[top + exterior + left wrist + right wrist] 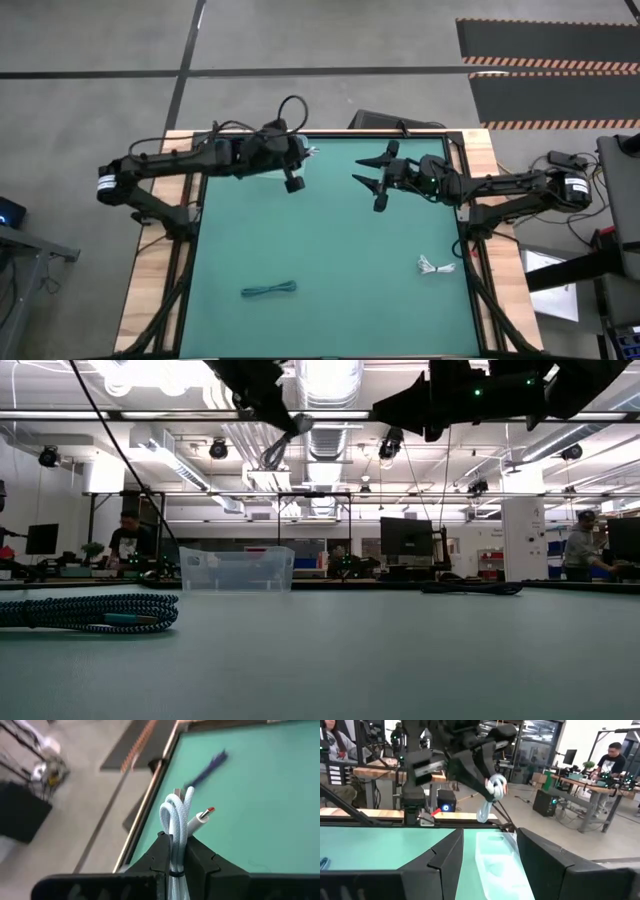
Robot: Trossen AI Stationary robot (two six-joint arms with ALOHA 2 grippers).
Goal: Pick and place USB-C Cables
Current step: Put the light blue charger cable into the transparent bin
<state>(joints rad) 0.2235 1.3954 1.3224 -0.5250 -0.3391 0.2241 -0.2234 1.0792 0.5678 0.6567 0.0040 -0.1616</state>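
Note:
My left gripper [305, 152] is up in the air near the table's far edge, shut on a white coiled cable [176, 815], which also shows in the right wrist view [490, 795]. My right gripper [363, 171] hovers open to its right, holding nothing. A teal cable [268, 290] lies flat on the mat near the near edge and is close in the low view [90, 612]. Another white cable [435, 265] lies near the right edge. A dark cable [470, 588] lies far back on the table. My left gripper pinches the white cable bundle between its two fingers [161, 851]. The bundle runs along the fingers, and its looped end [172, 807] and a red-tipped connector [206, 813] stick out past the fingertips. It is lifted clear of the table, its loops drooping below the fingertips [485, 812].
A clear plastic bin [237, 568] stands at the table's far edge, below and beyond the held cable [495, 862]. The green mat [330, 240] has wooden borders at left and right. People sit at benches in the room behind.

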